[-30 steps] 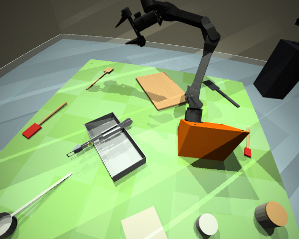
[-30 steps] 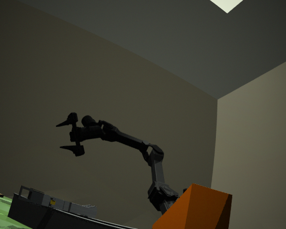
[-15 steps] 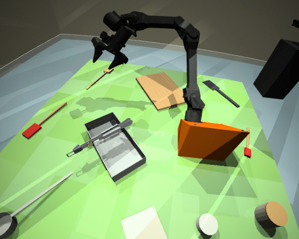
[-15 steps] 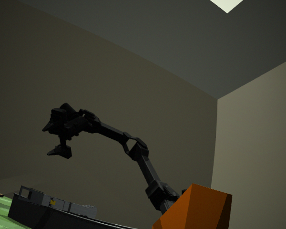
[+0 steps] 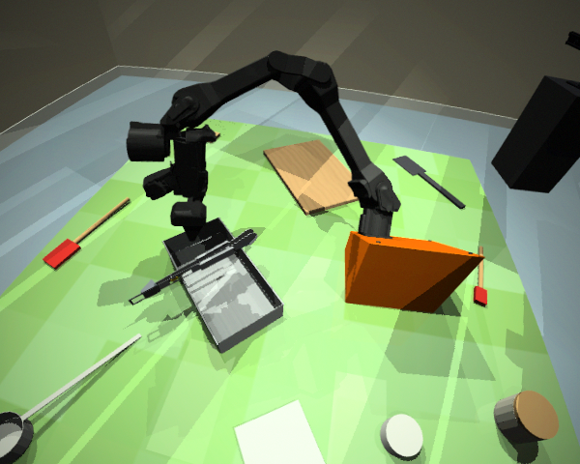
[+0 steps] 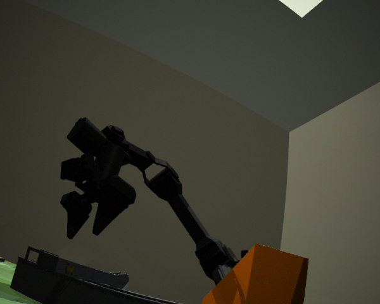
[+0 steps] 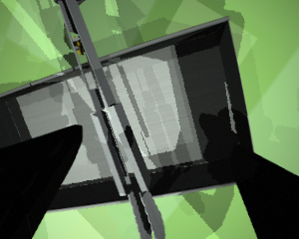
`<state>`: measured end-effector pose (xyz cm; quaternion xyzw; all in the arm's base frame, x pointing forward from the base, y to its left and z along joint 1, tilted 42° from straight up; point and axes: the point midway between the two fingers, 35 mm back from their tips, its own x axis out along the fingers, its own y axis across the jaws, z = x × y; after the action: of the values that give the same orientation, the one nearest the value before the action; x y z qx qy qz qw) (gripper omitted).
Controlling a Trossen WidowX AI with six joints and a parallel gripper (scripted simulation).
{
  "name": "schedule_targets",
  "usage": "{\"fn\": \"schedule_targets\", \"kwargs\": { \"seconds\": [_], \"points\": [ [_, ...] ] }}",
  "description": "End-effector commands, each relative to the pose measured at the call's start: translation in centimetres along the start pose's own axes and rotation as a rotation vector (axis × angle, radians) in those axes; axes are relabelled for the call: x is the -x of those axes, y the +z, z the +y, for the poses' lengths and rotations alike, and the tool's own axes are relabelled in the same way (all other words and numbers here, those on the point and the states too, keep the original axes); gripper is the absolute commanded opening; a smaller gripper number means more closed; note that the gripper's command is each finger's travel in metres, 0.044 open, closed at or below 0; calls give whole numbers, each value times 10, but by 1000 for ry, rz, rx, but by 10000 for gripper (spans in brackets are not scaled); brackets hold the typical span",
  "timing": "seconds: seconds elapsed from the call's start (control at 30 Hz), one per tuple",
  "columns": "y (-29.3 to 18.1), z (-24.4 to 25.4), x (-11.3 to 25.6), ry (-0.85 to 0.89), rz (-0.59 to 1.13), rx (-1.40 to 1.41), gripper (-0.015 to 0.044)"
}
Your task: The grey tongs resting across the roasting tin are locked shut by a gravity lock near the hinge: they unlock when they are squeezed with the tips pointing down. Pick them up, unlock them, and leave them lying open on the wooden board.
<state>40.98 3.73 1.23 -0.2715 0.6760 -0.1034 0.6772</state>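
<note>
The grey tongs [image 5: 200, 261] [image 6: 88, 272] [image 7: 121, 144] lie closed across the roasting tin [image 5: 255, 327] [image 6: 28, 278]. Their looped hinge end juts past one long side and their scalloped tips past the other, at the bottom of the wrist view. My gripper [image 6: 83, 235] [image 7: 158, 142] is open and empty, pointing down above the tin. In the wrist view one finger is on each side of the tongs, and in the exterior view the fingertips are above them, not touching. The wooden board [image 5: 307, 167] lies flat behind the tin, bare.
An orange block [image 5: 405, 275] [image 6: 275, 275] carries the arm's base. A red spatula [image 5: 62, 253] lies left, a long-handled pan [image 5: 3, 439] front left. A white slab [image 5: 280, 437], white disc [image 5: 402, 434] and brown-topped cylinder [image 5: 536, 415] are at the front, a dark spatula [image 5: 438, 188] back right.
</note>
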Motion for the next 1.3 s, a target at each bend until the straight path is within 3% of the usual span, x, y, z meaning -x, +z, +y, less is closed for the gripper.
{"fn": "schedule_targets", "kwargs": {
  "seconds": [0.0,0.1,0.63,1.27],
  "points": [
    [-15,44,-29,-85,119,307,440],
    [-23,60,-41,-124,174,450,440],
    [-23,49,-40,-124,174,450,440],
    [-26,44,-69,-124,174,450,440]
  ]
}}
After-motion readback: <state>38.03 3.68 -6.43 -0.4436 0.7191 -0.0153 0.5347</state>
